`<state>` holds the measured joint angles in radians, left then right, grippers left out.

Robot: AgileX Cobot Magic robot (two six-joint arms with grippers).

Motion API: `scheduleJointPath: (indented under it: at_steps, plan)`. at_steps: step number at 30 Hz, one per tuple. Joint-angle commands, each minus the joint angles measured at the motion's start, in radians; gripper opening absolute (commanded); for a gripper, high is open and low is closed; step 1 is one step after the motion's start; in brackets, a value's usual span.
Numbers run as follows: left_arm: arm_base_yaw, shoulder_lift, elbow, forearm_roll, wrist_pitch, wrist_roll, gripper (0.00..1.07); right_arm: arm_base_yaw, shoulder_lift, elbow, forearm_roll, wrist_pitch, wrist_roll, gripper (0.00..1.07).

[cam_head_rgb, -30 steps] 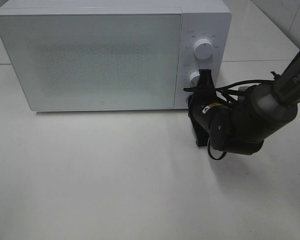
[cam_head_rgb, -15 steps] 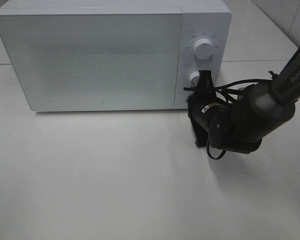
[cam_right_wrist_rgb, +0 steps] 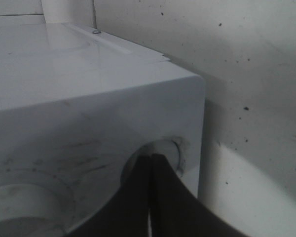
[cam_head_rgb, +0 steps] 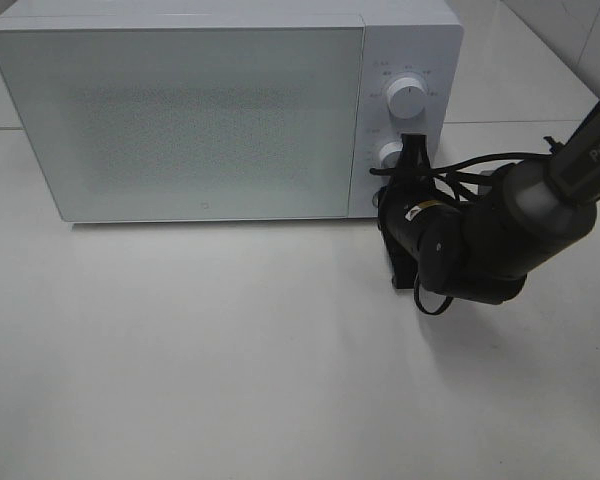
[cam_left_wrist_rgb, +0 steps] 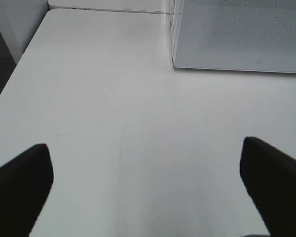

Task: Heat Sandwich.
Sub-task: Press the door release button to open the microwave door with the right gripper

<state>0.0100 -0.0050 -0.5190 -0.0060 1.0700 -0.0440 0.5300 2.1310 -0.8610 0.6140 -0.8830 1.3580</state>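
Exterior high: "PIPER" arm [cam_head_rgb: 584, 160] behind right gripper [cam_head_rgb: 412, 148]

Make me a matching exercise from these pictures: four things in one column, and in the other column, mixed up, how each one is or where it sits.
Things:
1. microwave door
2. upper dial
3. right gripper
4. left gripper

States or places:
A. jaws wide apart above the bare table
B. shut, tips at the lower dial
C. closed
D. nothing touching it, on the control panel above the other dial

Pairs: 1-C, 2-D, 3-B, 4-A
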Motion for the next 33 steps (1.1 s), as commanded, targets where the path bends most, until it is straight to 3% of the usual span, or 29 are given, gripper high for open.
scheduleJointPath:
  at_steps: [1,13,33]
  plan:
    - [0.002,-0.016,0.001,-0.008,0.001,0.003,0.98,-0.019,0.001,-0.053,0.006,-0.178,-0.026,0.0]
    - [0.002,-0.016,0.001,-0.008,0.001,0.003,0.98,-0.019,0.059,-0.171,0.005,-0.263,-0.061,0.0]
    - [0.002,-0.016,0.001,-0.008,0.001,0.003,0.98,-0.019,0.058,-0.171,0.006,-0.198,-0.068,0.0]
